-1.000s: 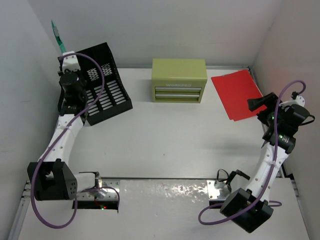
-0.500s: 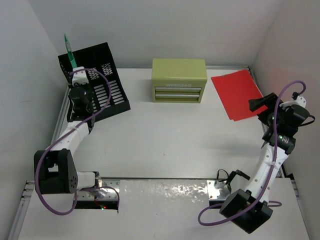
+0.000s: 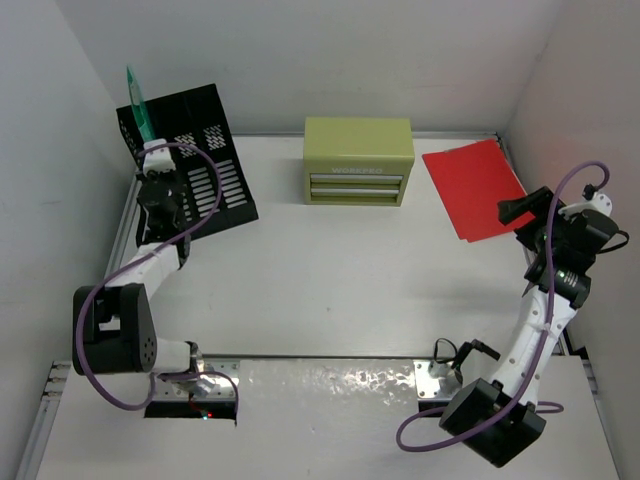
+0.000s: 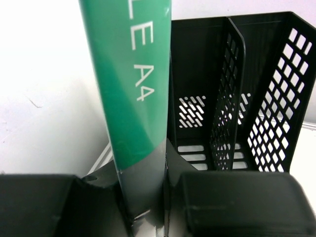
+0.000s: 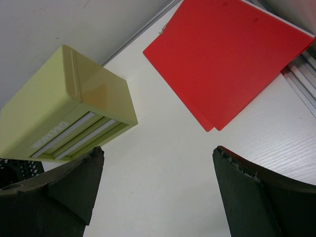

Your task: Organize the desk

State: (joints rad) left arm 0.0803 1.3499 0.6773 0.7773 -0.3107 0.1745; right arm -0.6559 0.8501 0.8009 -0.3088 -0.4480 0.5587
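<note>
The desk (image 3: 330, 270) is lying flat and level, a wide white top that is filling the middle of the overhead view. Up close, its surface is showing a faint wood grain. Thin metal rails (image 5: 302, 81) are running along its left and right edges. White walls (image 3: 300, 60) are closing it in on the left, back and right.

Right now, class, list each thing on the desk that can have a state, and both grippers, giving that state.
file rack: standing, visible slots empty.
green folder: upright, gripped, at the file rack's left end.
drawer chest: both drawers shut.
red folder: closed, flat on the desk.
left gripper: shut on the green folder.
right gripper: open, empty.
</note>
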